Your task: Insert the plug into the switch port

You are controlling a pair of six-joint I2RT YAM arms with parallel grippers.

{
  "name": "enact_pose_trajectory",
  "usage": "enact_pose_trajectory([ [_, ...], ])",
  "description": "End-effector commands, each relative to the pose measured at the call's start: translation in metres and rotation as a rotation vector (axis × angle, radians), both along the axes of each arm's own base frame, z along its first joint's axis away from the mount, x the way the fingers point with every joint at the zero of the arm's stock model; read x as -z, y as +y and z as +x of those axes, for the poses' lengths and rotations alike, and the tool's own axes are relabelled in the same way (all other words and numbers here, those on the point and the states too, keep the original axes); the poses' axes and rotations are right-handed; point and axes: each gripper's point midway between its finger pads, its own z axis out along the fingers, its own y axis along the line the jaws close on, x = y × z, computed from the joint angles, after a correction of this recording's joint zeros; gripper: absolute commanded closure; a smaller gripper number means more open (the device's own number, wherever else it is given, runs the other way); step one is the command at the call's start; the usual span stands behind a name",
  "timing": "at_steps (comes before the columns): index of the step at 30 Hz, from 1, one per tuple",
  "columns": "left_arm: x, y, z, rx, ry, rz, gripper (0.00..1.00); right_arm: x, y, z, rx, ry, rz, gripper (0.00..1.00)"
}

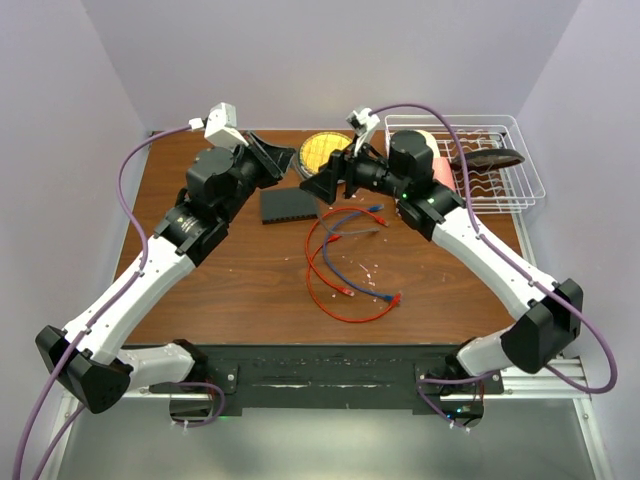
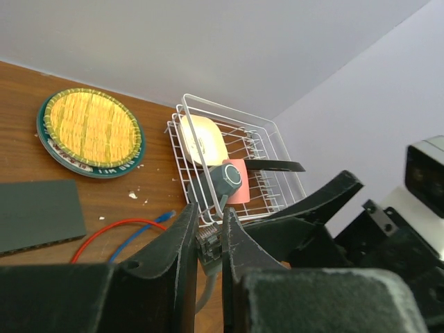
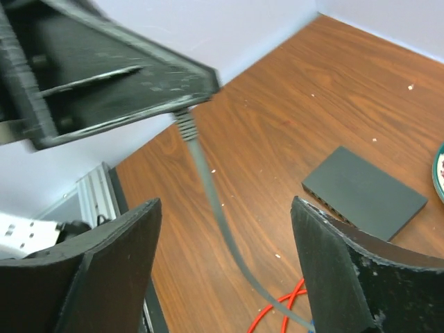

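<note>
The switch (image 1: pixel 288 205) is a flat dark grey box lying on the table; it also shows in the left wrist view (image 2: pixel 35 215) and in the right wrist view (image 3: pixel 364 193), where sockets line its near long edge. My left gripper (image 1: pixel 288 158) is raised above the switch's far side and is shut on the plug (image 2: pixel 210 239) of a grey cable (image 3: pixel 208 187), which hangs down to the table. My right gripper (image 1: pixel 323 181) is open and empty, facing the left gripper, with the cable hanging between its fingers (image 3: pixel 118 250).
A round yellow dish (image 1: pixel 327 150) lies behind the switch. A white wire rack (image 1: pixel 490 160) with a bowl, a mug and a dark utensil stands at the back right. A red cable (image 1: pixel 340 290) and a blue cable (image 1: pixel 345 250) lie looped mid-table.
</note>
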Motion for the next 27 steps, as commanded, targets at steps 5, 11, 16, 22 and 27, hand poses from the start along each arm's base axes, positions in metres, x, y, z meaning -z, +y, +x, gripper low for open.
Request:
enact_pose_trajectory([
  [5,-0.021,0.006,0.001,-0.031,-0.04,-0.042,1.0,-0.061,0.016,0.005,0.033,-0.133,0.131,0.26],
  [11,-0.018,0.002,0.003,-0.022,-0.027,-0.054,1.0,-0.059,0.024,0.007,0.026,-0.135,0.138,0.39],
  [16,-0.018,-0.001,0.002,-0.007,-0.022,-0.075,1.0,-0.049,0.034,0.006,0.007,-0.119,0.125,0.48],
  [22,-0.016,-0.004,0.002,0.001,-0.017,-0.088,1.0,-0.042,0.039,0.006,0.002,-0.109,0.123,0.59],
  [27,-0.013,-0.006,0.0,0.016,-0.012,-0.093,1.0,-0.039,0.041,0.009,0.004,-0.095,0.125,1.0],
])
